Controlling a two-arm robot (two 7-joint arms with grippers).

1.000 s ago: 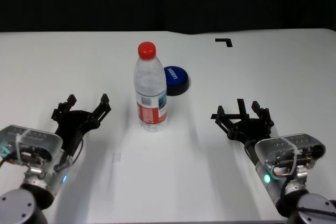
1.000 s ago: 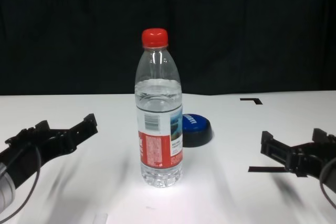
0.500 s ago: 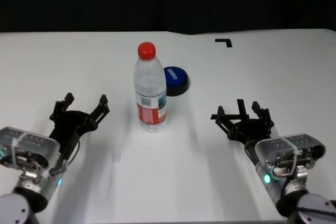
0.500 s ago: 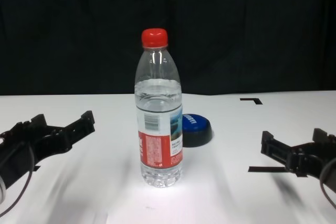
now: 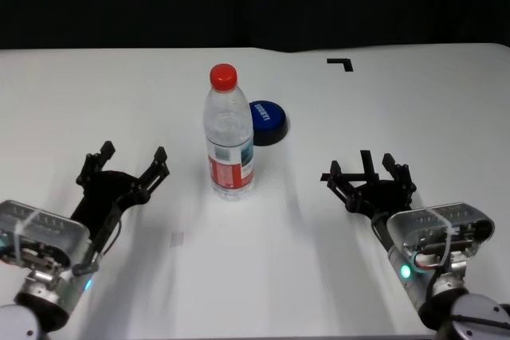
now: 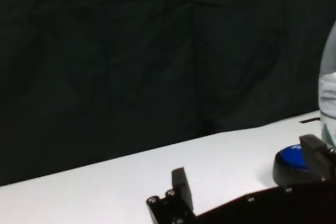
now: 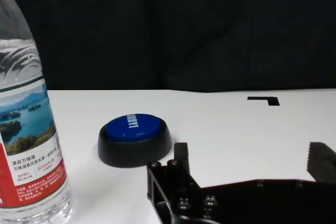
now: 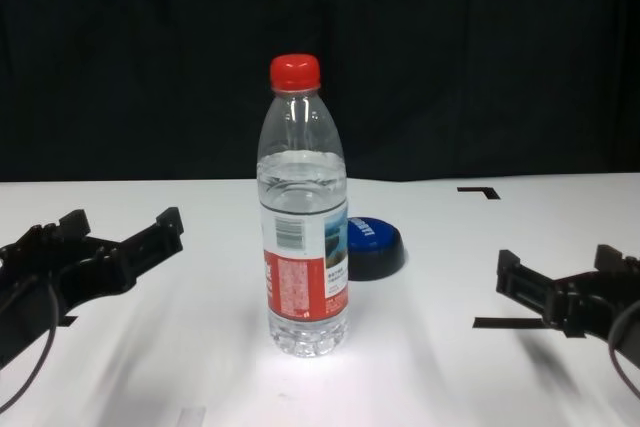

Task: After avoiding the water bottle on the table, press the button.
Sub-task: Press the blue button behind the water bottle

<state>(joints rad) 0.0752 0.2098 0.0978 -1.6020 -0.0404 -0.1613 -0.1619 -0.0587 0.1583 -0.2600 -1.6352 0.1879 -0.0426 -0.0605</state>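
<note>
The water bottle (image 5: 229,145), clear with a red cap and red-and-white label, stands upright mid-table. Just behind it to the right sits the button (image 5: 267,121), a blue dome on a black base; the bottle partly covers it in the chest view (image 8: 377,245). My left gripper (image 5: 132,154) hovers open to the bottle's left, nothing between its fingers. My right gripper (image 5: 366,169) is open at the near right, with the button (image 7: 135,137) and bottle (image 7: 26,145) ahead of it. The left wrist view shows the button (image 6: 294,162) past one finger.
The white table (image 5: 414,109) carries a black L-shaped tape mark (image 5: 341,62) at the far right and a short black strip (image 8: 505,323) under the right gripper. A dark curtain backs the table's far edge.
My left arm has barely moved and its gripper is still open. The right arm, bottle and button have not moved.
</note>
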